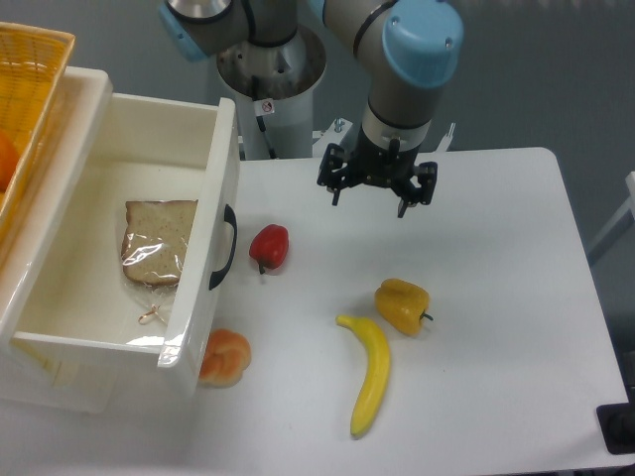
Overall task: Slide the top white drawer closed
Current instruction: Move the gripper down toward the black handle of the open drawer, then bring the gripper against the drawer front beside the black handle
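Gripper (368, 197) hangs with jaws open and empty, well to image-right of the top white drawer (213, 248), whose front panel faces it across the worktop (496, 258).

The smooth white table (496, 387) carries a red pepper (269, 246), a yellow bell pepper (402, 305), a long yellow banana (369, 372) and a golden-brown bread roll.
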Available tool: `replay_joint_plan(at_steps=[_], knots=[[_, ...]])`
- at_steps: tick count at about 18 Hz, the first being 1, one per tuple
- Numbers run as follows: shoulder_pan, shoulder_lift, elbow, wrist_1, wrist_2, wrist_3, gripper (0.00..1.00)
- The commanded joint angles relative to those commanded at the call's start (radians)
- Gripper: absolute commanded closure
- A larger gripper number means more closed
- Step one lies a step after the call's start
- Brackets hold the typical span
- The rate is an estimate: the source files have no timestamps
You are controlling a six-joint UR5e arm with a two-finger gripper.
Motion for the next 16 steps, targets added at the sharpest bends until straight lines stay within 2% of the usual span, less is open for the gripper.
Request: replay_joint_plan(at_steps=[3, 8, 11, 16], knots=[[-0.011, -0.023, -0.003, -0.002, -0.002, -0.005, 0.0], [-0.055, -0.106, 0.008, -0.006, -0.006, -0.084, 0.0], [-0.06, -0.143, 0.017, -0.008, -0.014, -0.083, 0.0], [-0.075, -0.172, 0.017, -0.008, -0.097, -0.084, 0.0]])
